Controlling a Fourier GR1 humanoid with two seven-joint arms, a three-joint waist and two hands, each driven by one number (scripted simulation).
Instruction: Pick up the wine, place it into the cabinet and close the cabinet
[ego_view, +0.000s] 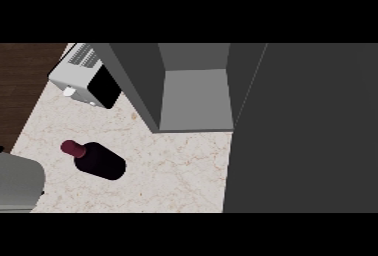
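Note:
The wine bottle (100, 160) is dark with a maroon cap and stands on the marble counter (177, 170), left of centre. The cabinet (193, 100) is open at the back, showing a grey inside with nothing in it. Its dark door (303, 130) is swung out and fills the right side of the view. My left forearm (18, 182) comes in at the lower left, just left of the bottle and apart from it. Of the left hand (1, 149) only a black sliver shows at the view's left edge. My right hand does not show.
A white toaster (81, 75) with a black side stands at the back left, next to the cabinet's left wall. The counter's left edge runs diagonally, with dark wood floor (22, 85) beyond it.

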